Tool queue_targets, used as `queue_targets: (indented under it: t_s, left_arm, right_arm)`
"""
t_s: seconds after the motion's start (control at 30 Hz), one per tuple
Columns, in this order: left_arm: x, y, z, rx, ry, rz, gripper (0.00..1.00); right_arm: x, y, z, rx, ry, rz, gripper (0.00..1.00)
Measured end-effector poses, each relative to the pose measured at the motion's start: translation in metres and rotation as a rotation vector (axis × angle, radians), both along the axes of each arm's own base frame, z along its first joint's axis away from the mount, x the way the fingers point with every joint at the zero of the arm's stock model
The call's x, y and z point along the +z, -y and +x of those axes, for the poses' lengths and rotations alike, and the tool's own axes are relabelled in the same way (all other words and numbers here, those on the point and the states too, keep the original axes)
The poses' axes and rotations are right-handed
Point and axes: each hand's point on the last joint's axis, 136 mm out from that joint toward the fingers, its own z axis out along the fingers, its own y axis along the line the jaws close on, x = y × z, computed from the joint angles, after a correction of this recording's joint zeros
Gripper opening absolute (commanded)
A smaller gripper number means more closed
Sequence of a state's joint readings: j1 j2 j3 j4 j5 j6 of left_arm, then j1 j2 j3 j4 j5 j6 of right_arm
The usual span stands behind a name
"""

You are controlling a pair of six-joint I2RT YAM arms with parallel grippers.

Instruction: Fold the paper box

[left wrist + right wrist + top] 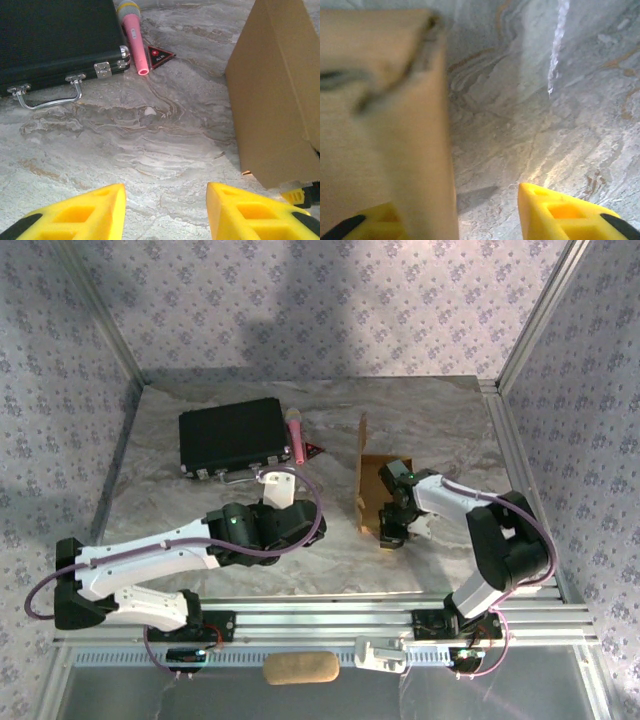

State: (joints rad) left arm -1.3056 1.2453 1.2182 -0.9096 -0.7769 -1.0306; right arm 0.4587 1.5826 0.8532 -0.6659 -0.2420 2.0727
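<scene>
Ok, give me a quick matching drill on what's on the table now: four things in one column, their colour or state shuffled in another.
1 box
2 case
3 mic
4 left claw

A pink, beside the case
B open over bare table
C tan, one panel upright
D black, metal handle

Pairs: 1-C, 2-D, 3-A, 4-B

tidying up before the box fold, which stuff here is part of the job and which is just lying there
Part of the job:
paper box

Just lying about:
black case
pink microphone
red triangle tag
</scene>
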Motion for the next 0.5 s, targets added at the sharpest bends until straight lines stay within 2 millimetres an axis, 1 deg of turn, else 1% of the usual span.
queue_targets:
  t_s: [0.07,0.13,0.23,0.33,0.37,0.43,0.47,0.5]
  left_arm:
    - [-0.001,0.001,-0.001,-0.007,-0.005,-0.001,0.48]
    - [-0.001,0.004,-0.003,-0.022,-0.009,-0.003,0.50]
    - [-0.003,0.011,-0.004,-0.052,-0.022,-0.007,0.53]
    - [-0.011,0.025,-0.007,-0.099,-0.052,0.011,0.57]
    - [-0.013,0.033,-0.007,-0.119,-0.064,0.019,0.62]
    - [-0.012,0.051,-0.008,-0.158,-0.082,0.021,0.63]
    - [-0.009,0.061,-0.007,-0.178,-0.089,0.018,0.63]
    - [-0.003,0.073,-0.006,-0.198,-0.093,0.009,0.67]
  right_arm:
    - [0.003,0.002,-0.001,-0.002,0.020,-0.002,0.60]
    - [0.010,0.005,0.000,-0.005,0.053,-0.006,0.63]
    - [0.029,0.010,0.007,-0.019,0.133,-0.005,0.67]
    - [0.050,0.017,0.015,-0.037,0.231,-0.010,0.67]
    - [0.058,0.020,0.018,-0.040,0.270,-0.014,0.67]
    - [0.073,0.028,0.022,-0.026,0.341,-0.034,0.67]
    - [0.080,0.034,0.024,-0.005,0.381,-0.055,0.68]
    - [0.089,0.039,0.025,0.024,0.422,-0.078,0.69]
